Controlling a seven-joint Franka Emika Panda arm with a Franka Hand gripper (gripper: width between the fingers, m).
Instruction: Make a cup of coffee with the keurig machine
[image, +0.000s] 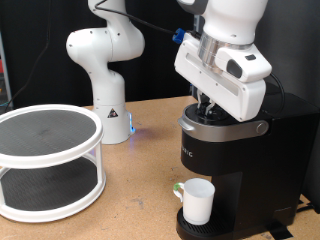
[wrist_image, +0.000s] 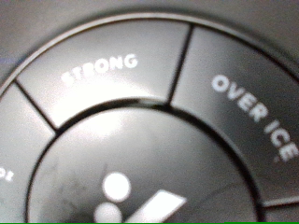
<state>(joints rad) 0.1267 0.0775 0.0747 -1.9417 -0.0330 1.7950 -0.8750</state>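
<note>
Here, one wooden table (image: 140, 150) carries everything. One white two-tier round rack (image: 45, 160) sits at the exterior view's left, and one keurig machine (image: 235, 165), black and lid closed, at the right. One gripper (image: 208, 108) is pressed down against the machine's top; finger spread cannot be judged, nothing seen held. Wrist view fills with the button panel: two legible labels, "STRONG" (wrist_image: 98, 67) and "OVER ICE" (wrist_image: 250, 110). One cup (image: 196, 201), white, stands on the drip tray under the spout.
</note>
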